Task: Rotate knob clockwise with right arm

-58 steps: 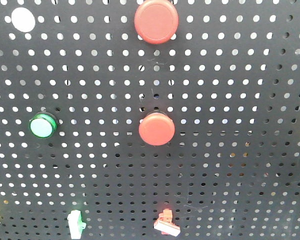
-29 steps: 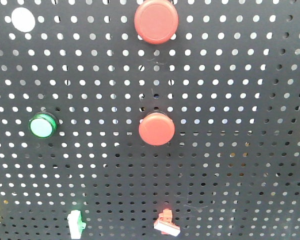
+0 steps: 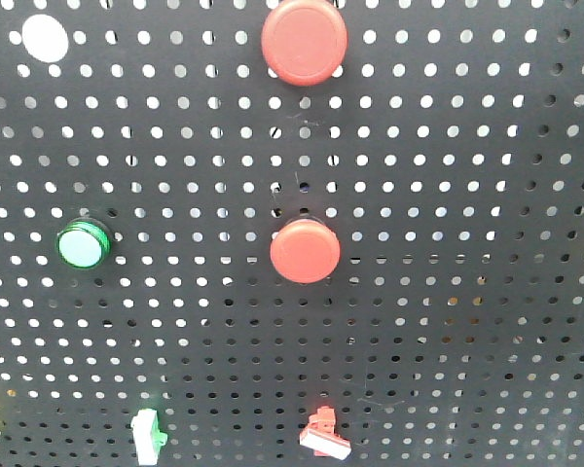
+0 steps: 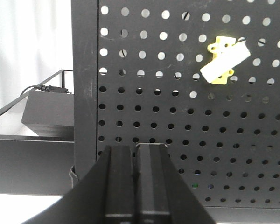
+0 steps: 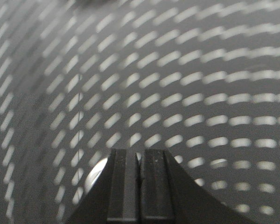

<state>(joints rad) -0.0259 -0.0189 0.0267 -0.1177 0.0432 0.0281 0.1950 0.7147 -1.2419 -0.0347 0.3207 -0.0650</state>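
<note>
The front view shows a black pegboard (image 3: 467, 195) with two red round knob-like caps, a large one (image 3: 305, 41) at the top and a smaller one (image 3: 305, 251) in the middle. I cannot tell which is the knob. Neither gripper shows in the front view. In the right wrist view my right gripper (image 5: 139, 151) is shut and empty, close to the pegboard (image 5: 200, 70), whose holes are smeared by motion blur. A pale round shape (image 5: 95, 175) shows just left of its fingers. My left gripper (image 4: 134, 148) is shut and empty, facing the board's lower left corner.
A green round button (image 3: 83, 244) sits at the left and a white disc (image 3: 45, 37) at the top left. Small green-white (image 3: 148, 431) and red-white (image 3: 323, 436) switches sit along the bottom. A yellow-white switch (image 4: 224, 59) and a black box (image 4: 46, 109) show in the left wrist view.
</note>
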